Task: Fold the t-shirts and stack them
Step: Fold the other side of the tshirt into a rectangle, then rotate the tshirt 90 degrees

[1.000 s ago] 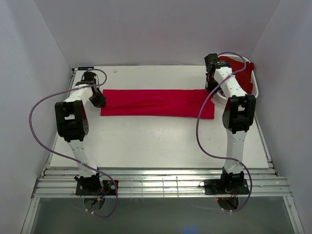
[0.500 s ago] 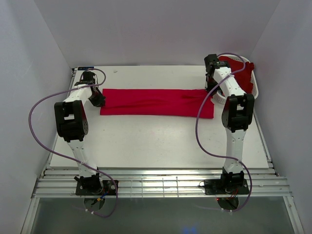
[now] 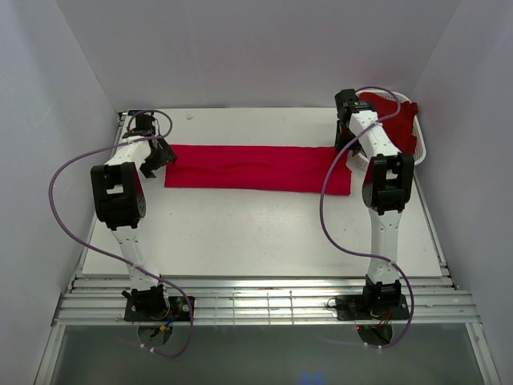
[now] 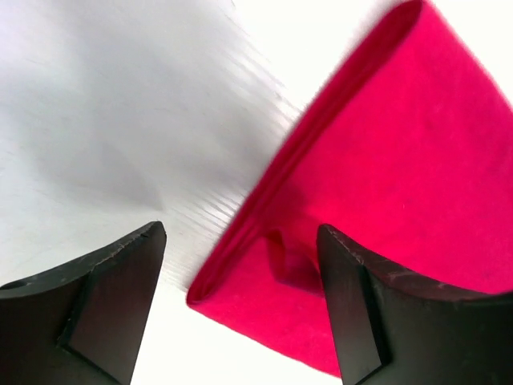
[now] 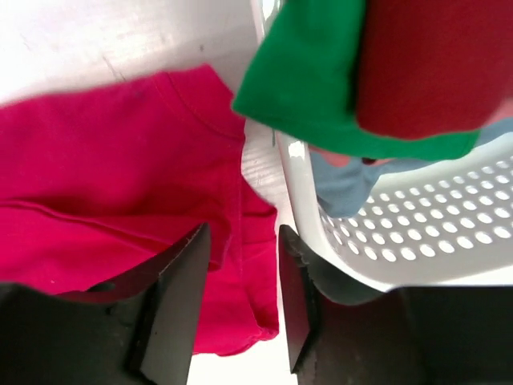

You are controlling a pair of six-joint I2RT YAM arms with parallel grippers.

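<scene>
T-shirts: crimson one, green one, dark-red one; left end effector released, right end effector released.

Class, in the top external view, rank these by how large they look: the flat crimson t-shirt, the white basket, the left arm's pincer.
1. crimson t-shirt
2. white basket, partly hidden by the right arm
3. left pincer
</scene>
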